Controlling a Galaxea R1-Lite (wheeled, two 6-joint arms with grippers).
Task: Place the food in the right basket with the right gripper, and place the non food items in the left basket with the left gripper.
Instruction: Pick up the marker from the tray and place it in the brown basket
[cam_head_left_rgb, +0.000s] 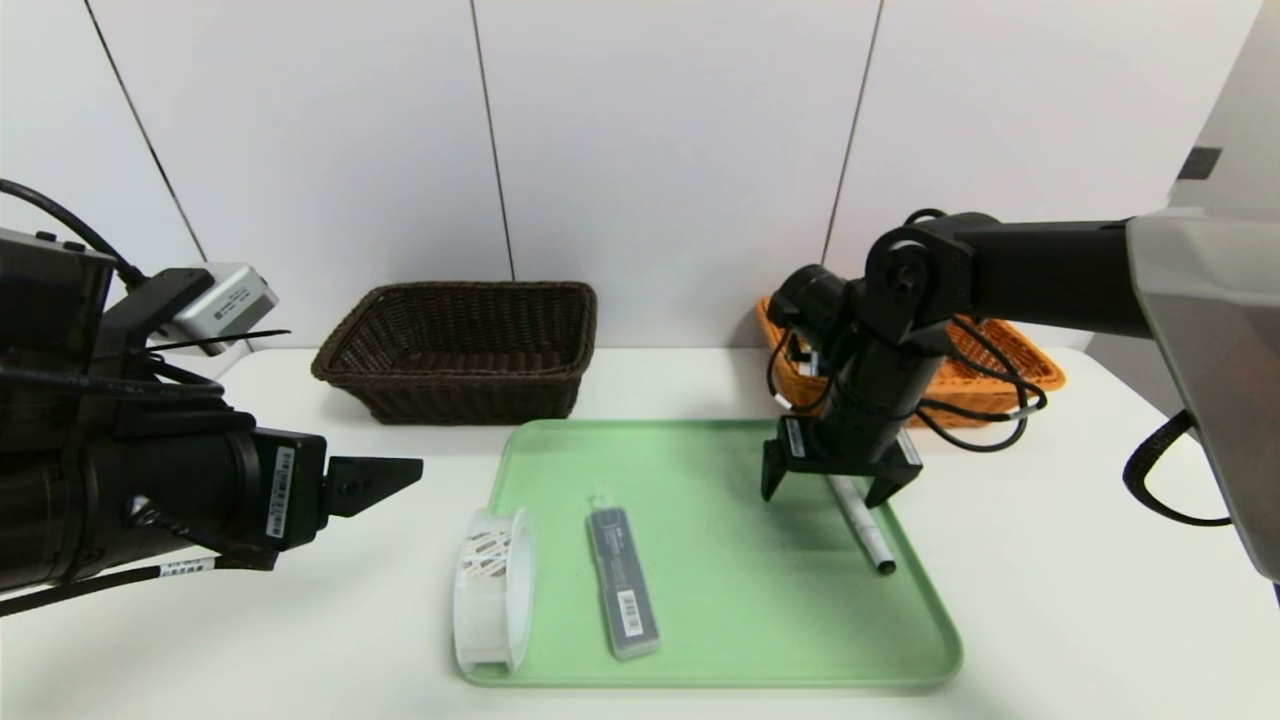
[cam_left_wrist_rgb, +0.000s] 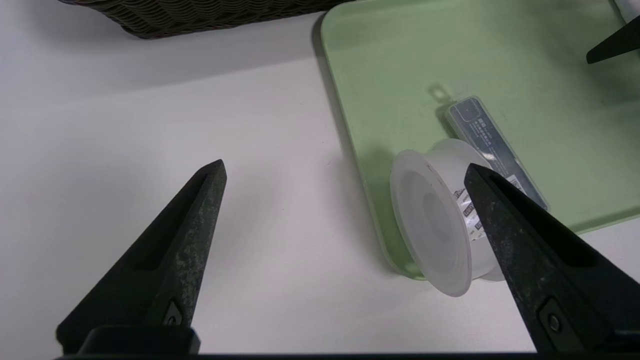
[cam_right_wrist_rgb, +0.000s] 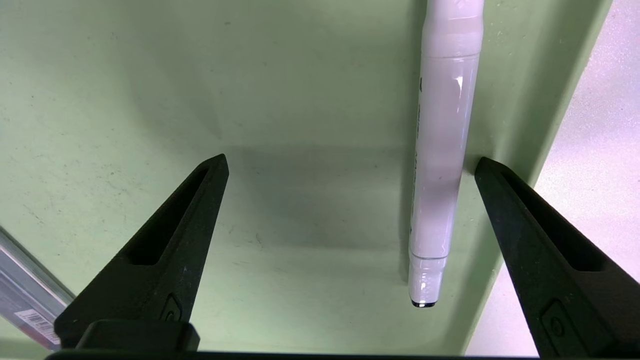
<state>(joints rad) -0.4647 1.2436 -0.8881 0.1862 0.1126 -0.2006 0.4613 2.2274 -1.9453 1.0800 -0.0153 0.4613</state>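
Right gripper hangs over the tray, fingers spread astride the pen; left gripper waits released beside the tape.

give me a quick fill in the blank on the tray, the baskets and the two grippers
1. The pen lies on the ___ tray.
2. The right gripper hangs open over the ___.
3. The left gripper is open over the white ___, short of the tape roll.
4. The left basket holds ___ items that can be seen.

Missing words: green; pen; table; no
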